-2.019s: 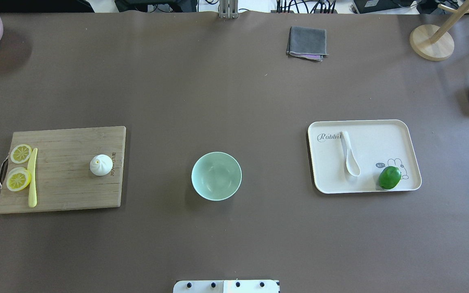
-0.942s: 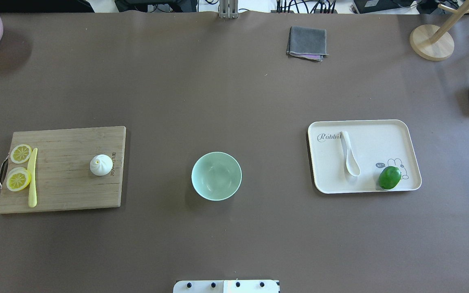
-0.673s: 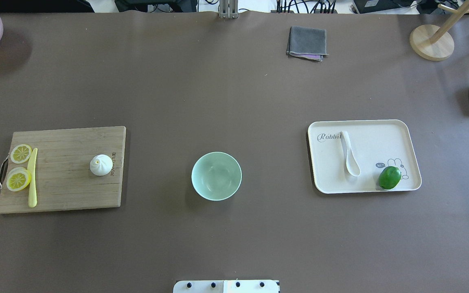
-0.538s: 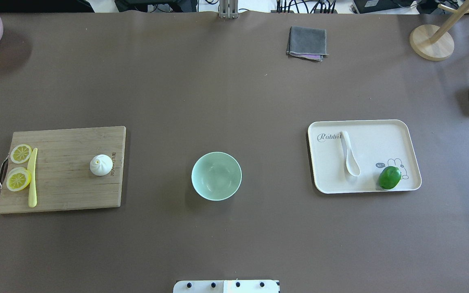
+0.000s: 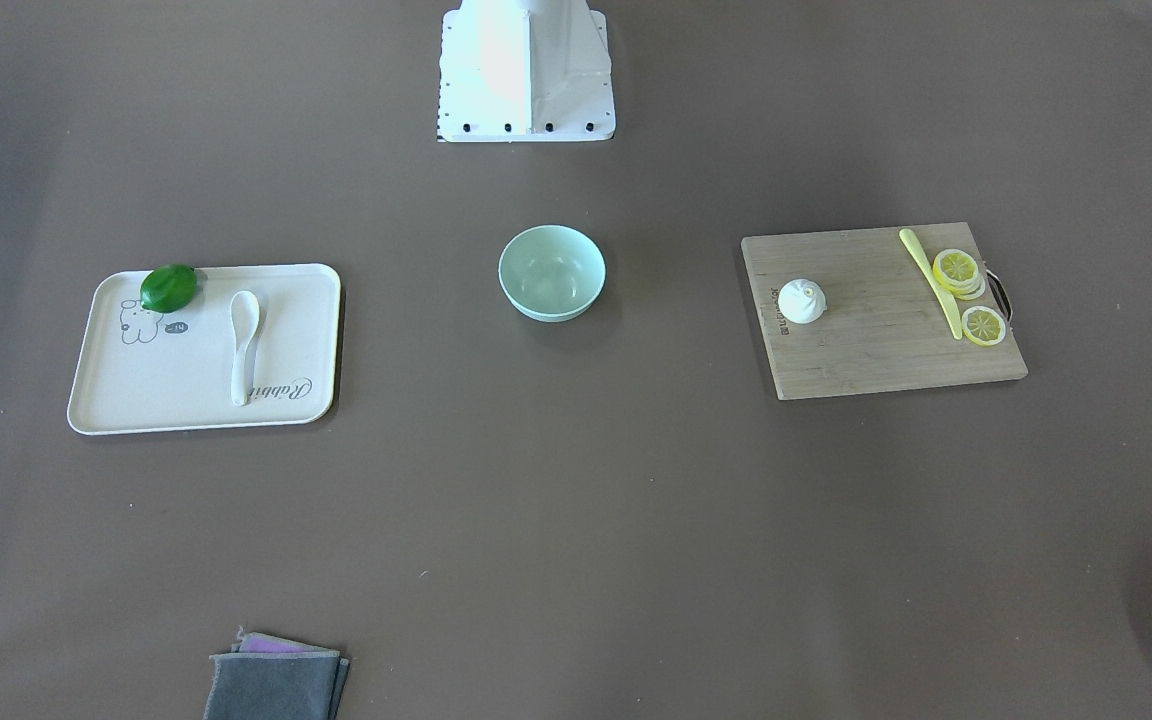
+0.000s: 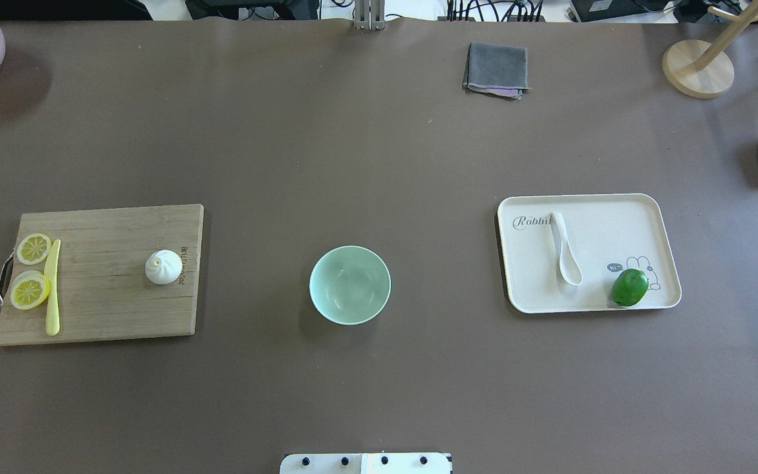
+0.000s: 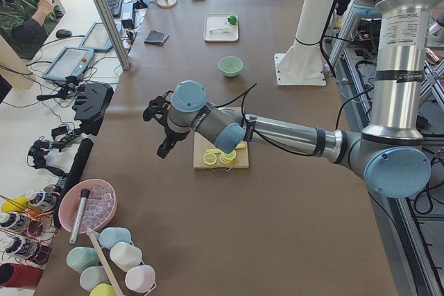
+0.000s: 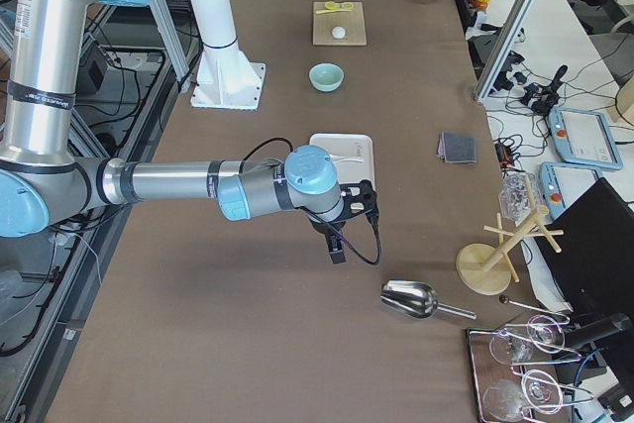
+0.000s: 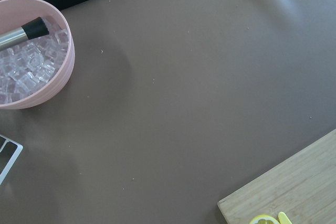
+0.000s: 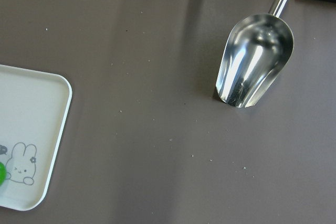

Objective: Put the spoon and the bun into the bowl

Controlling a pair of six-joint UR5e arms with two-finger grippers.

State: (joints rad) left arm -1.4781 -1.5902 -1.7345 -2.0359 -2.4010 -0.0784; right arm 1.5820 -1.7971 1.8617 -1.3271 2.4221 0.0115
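Left gripper [image 7: 158, 126] beyond board [image 6: 102, 309], bun [image 6: 162, 267] well apart

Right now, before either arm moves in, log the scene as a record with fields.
bowl: table centre, empty
bun: on the board, robot's left of the bowl
spoon: on the tray, robot's right of the bowl, scoop toward the robot
green fruit: tray's near right corner
lemon slices, knife: board's left end
done: nothing in the bowl yet
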